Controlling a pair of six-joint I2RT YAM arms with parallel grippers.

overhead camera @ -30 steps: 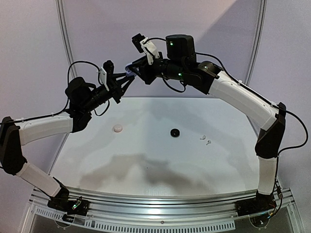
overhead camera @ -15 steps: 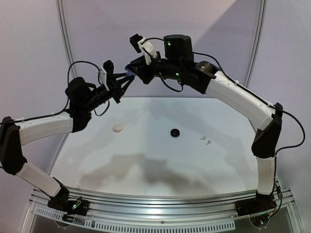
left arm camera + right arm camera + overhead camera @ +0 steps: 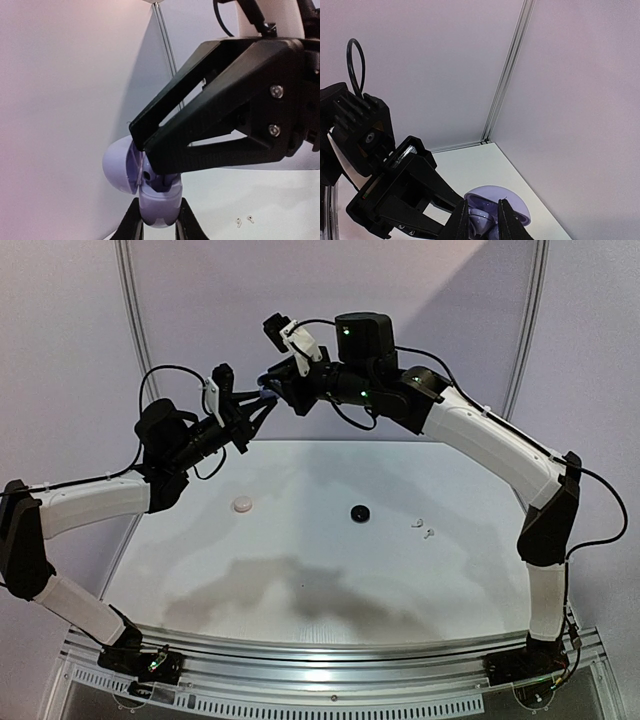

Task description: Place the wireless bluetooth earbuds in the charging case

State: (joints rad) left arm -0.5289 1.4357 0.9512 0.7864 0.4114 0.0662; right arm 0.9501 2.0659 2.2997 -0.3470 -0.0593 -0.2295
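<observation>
High above the far side of the table, my left gripper (image 3: 258, 403) (image 3: 159, 226) is shut on the body of a lavender charging case (image 3: 158, 202) (image 3: 265, 392). The case's lid (image 3: 119, 167) (image 3: 516, 204) hangs open to one side. My right gripper (image 3: 272, 386) (image 3: 484, 222) comes in from the right, shut on a lavender earbud (image 3: 483, 221), and its tips reach into the open mouth of the case. A second lavender earbud (image 3: 175, 181) shows inside the case. Two white earbuds (image 3: 417, 523) (image 3: 239, 222) lie on the table at the right.
A white round case (image 3: 242, 504) sits on the table's left half and a black round case (image 3: 359, 512) near the middle. The white tabletop (image 3: 300, 580) is bounded by pale walls behind, with a metal rail along the near edge.
The right arm has edged slightly left. The left arm has held still with the case.
</observation>
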